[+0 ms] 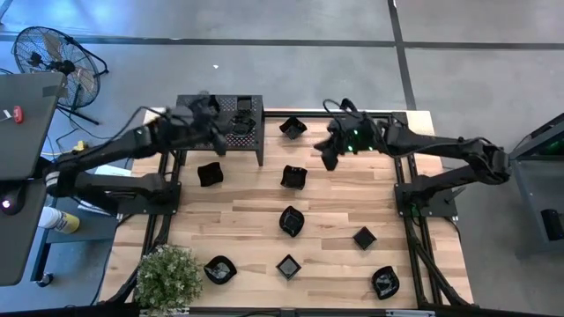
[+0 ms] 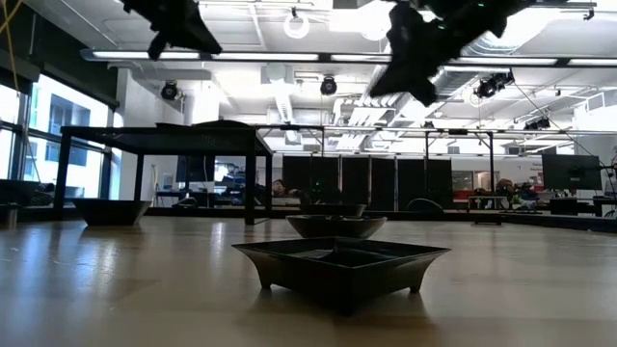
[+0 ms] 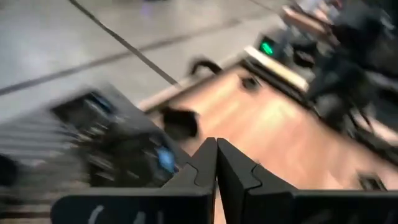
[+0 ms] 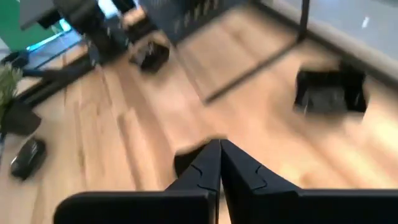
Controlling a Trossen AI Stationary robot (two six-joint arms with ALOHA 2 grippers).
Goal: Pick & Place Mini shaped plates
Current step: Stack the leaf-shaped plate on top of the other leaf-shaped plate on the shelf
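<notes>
Several mini shaped plates, small glossy black dishes, rest flat on the wooden table: one near the far edge (image 1: 293, 126) (image 4: 329, 93), one by the shelf (image 1: 210, 173), one in the middle (image 1: 293, 176), others nearer (image 1: 292, 220) (image 2: 339, 262). A few more sit on top of the black perforated shelf (image 1: 220, 123) (image 2: 164, 140). My left gripper (image 1: 212, 136) (image 3: 216, 142) hovers over the shelf's near edge, shut and empty. My right gripper (image 1: 329, 158) (image 4: 219, 143) hangs above the table right of the middle plate, shut and empty.
A potted plant (image 1: 166, 277) stands at the near left corner. The arms' black frames (image 1: 414, 198) flank the table on both sides. Bare wood (image 1: 352, 189) lies between the plates. A fan (image 1: 53, 62) stands on the floor beyond the far left.
</notes>
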